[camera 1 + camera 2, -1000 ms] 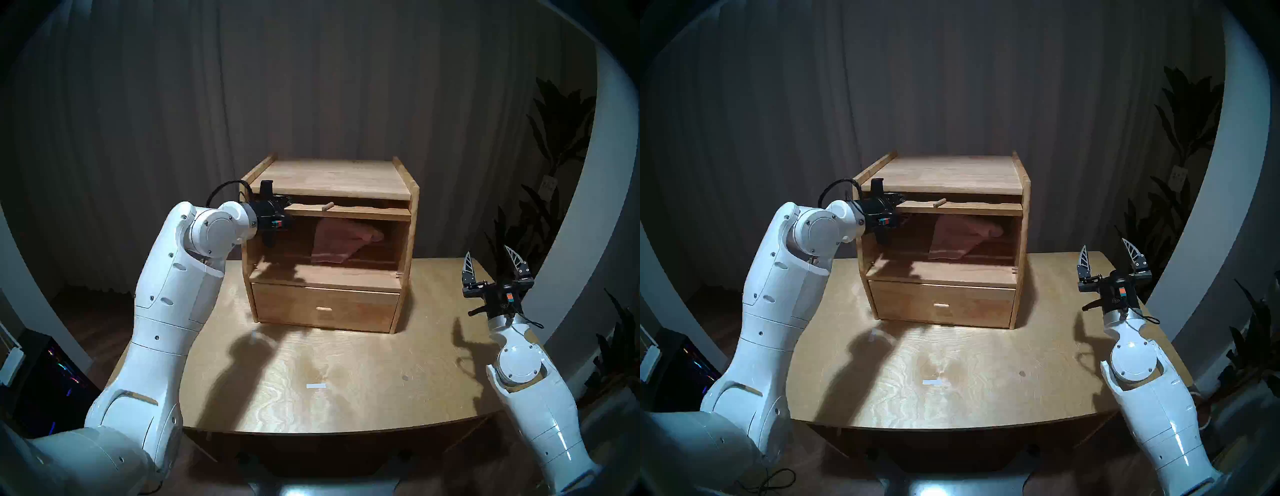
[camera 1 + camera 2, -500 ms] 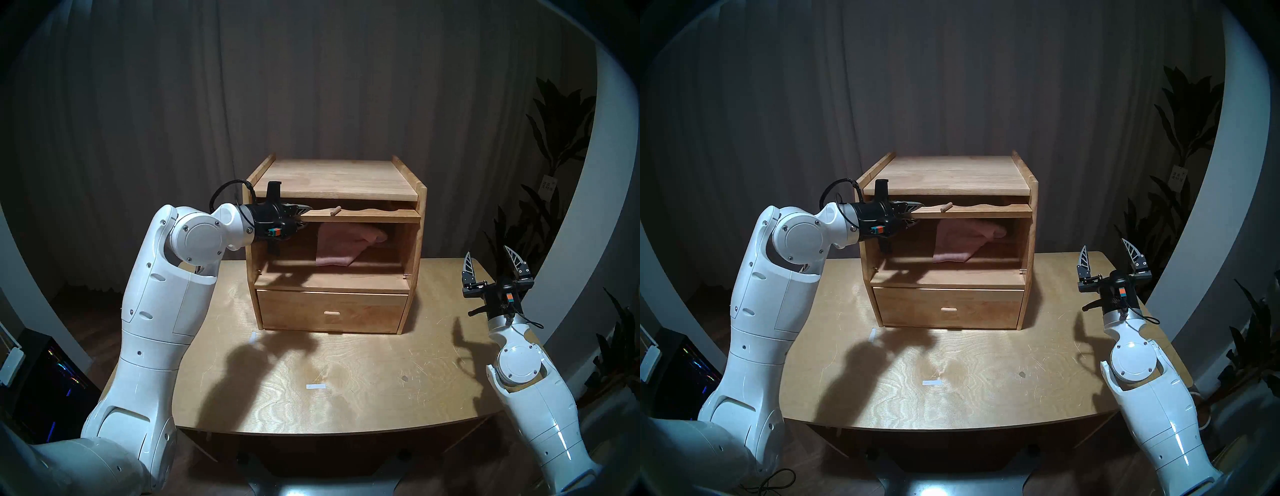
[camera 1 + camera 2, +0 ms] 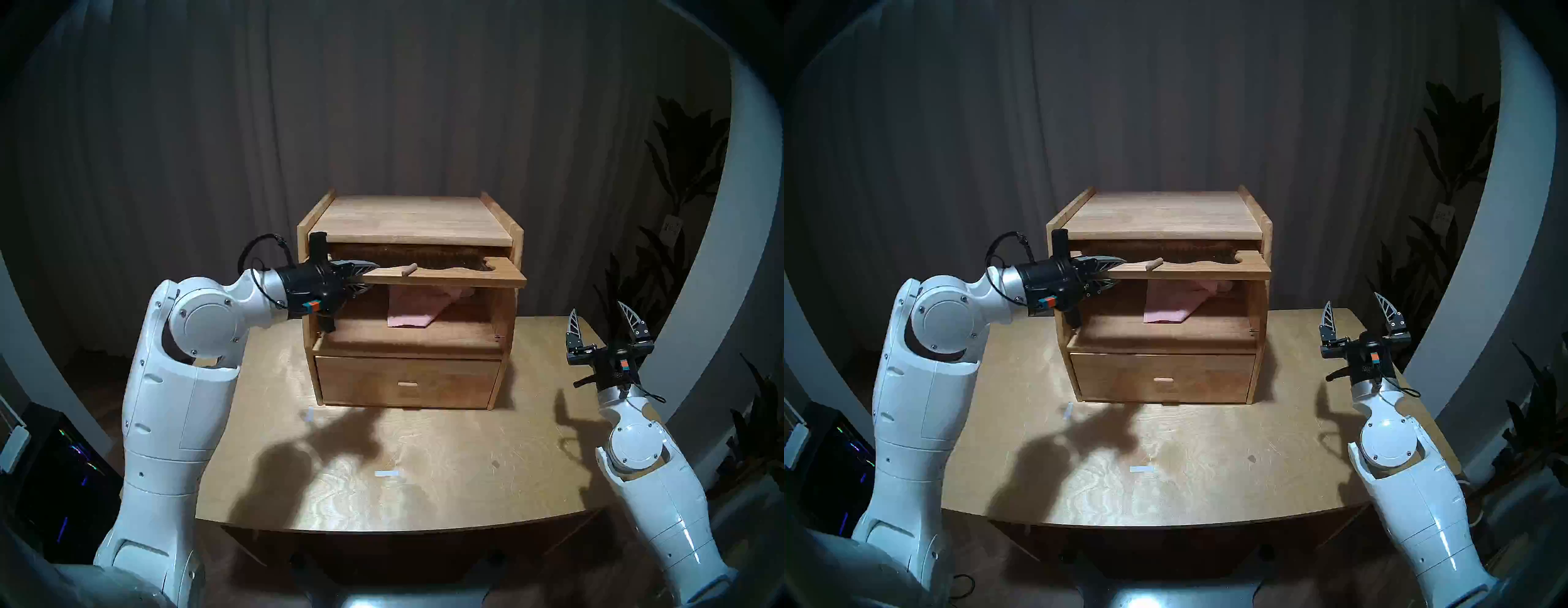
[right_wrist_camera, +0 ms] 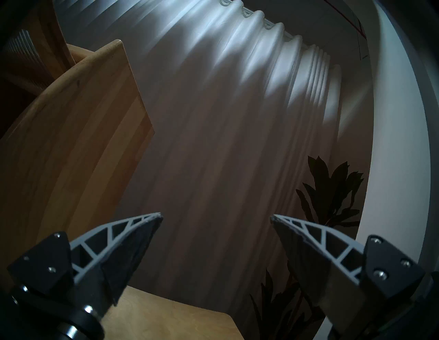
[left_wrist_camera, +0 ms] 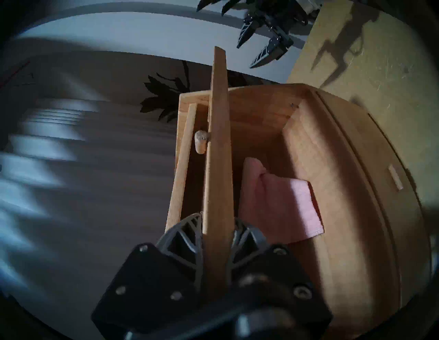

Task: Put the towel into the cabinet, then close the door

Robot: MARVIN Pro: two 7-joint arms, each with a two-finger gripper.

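Inside the cabinet (image 3: 505, 322) the pink towel (image 3: 413, 308) lies under the level door (image 3: 445, 277), its left edge clamped by the left gripper (image 3: 368, 277), while the right gripper (image 3: 604, 318) gapes empty over the table (image 3: 445, 458).

Pink towel (image 3: 413, 308), light-wood cabinet (image 3: 407, 382)

The towel (image 3: 413, 308) lies in the cabinet (image 3: 409, 297) (upper compartment), under the door (image 3: 445, 275), on the table (image 3: 424, 467).
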